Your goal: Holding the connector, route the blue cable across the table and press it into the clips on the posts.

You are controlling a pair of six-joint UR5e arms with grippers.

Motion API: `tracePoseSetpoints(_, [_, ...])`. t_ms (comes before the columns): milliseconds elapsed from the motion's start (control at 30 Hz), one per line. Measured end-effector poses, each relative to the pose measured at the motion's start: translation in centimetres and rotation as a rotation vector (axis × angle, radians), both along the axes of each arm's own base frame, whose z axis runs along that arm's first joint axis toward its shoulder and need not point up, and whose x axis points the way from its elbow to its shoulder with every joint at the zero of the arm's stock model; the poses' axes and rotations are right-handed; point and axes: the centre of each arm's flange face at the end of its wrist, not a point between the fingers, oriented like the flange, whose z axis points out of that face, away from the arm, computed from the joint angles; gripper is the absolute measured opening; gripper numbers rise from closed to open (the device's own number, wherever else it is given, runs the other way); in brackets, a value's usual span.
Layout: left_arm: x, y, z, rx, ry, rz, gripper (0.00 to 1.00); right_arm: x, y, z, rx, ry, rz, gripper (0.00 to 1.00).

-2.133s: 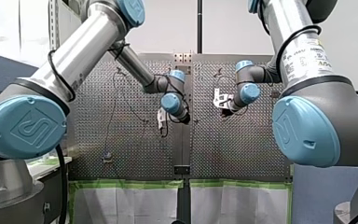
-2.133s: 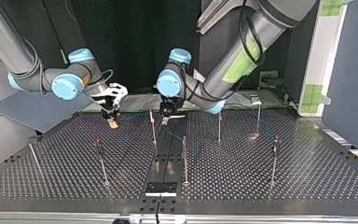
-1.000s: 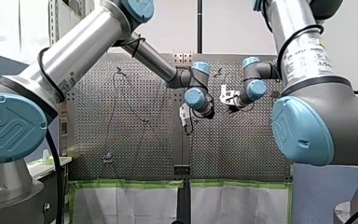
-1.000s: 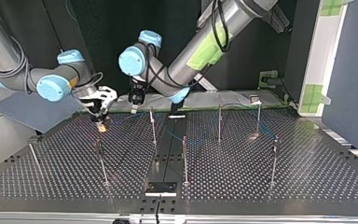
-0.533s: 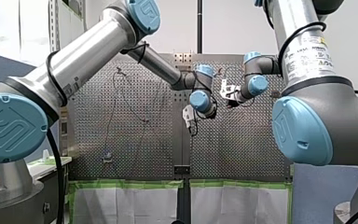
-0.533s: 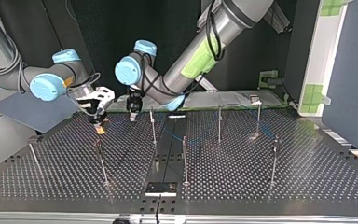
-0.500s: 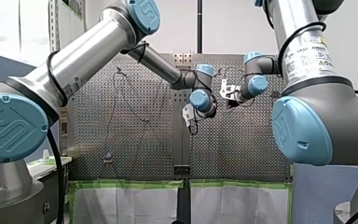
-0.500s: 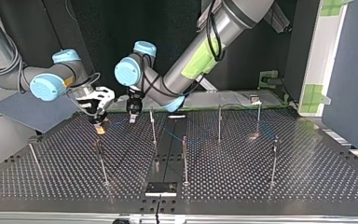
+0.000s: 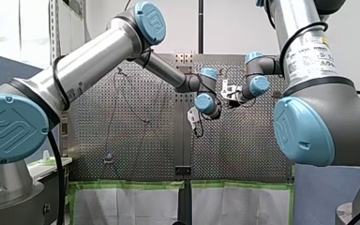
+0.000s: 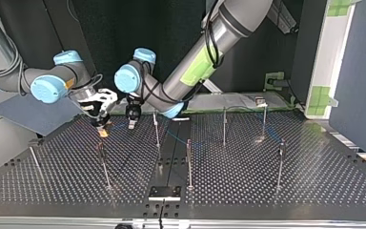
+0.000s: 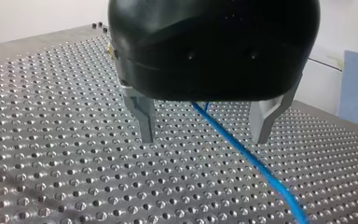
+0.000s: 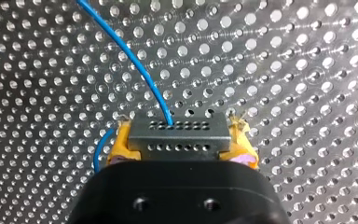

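My right claw [image 10: 103, 128] grips the grey connector [image 12: 177, 136] between its yellow pads [image 12: 120, 144]. It is low over the perforated surface [image 10: 276, 191], at the far left in the top view. The blue cable [image 12: 135, 60] comes out of the connector's far face and curves away. My left claw [image 11: 204, 122] hangs just beside the right one, with its metal fingers [image 11: 144, 119] wide apart. The cable passes between them and touches neither. Thin posts [image 10: 188, 162] stand nearer and more to the right.
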Motion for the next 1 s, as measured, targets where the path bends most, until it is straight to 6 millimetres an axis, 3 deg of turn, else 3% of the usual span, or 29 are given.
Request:
tracePoseSetpoints(400, [-0.39,-0.39,0.04,0.000,0.007,-0.005,1.00,0.11,0.10,0.11,-0.001,-0.001,0.005,0.00])
tracePoseSetpoints(467, [-0.47,-0.45,0.02,0.002,0.007,-0.008,0.89,0.17,0.14,0.14,-0.001,-0.001,0.007,0.00])
tracePoseSetpoints(500, [-0.53,-0.46,0.00,0.006,0.008,-0.008,0.89,0.21,0.17,0.15,-0.001,-0.002,0.010,0.00])
tracePoseSetpoints(533, [-0.55,-0.46,-0.02,0.009,0.008,-0.008,0.66,0.25,0.19,0.15,-0.001,-0.003,0.013,0.00])
tracePoseSetpoints(567, [-0.58,-0.46,-0.02,0.012,0.008,-0.007,0.56,0.28,0.21,0.17,-0.001,-0.003,0.016,0.00])
tracePoseSetpoints(600, [-0.62,-0.46,0.00,0.016,0.008,-0.006,0.56,0.32,0.25,0.20,-0.001,-0.005,0.021,0.00])
tracePoseSetpoints(667, [-0.65,-0.43,0.00,0.022,0.007,-0.003,0.29,0.38,0.30,0.24,-0.001,-0.006,0.028,0.00])
tracePoseSetpoints(700, [-0.66,-0.39,0.00,0.026,0.007,0.001,0.29,0.41,0.32,0.28,-0.002,-0.006,0.030,0.00])
tracePoseSetpoints(733, [-0.67,-0.36,0.00,0.028,0.007,0.005,0.11,0.43,0.35,0.31,-0.002,-0.007,0.032,0.00])
tracePoseSetpoints(767, [-0.68,-0.33,-0.01,0.030,0.006,0.009,0.00,0.46,0.38,0.33,-0.002,-0.007,0.033,0.00])
tracePoseSetpoints(1000, [-0.60,-0.27,0.32,0.031,0.001,0.025,0.00,0.41,0.30,0.79,-0.004,-0.006,0.035,0.00])
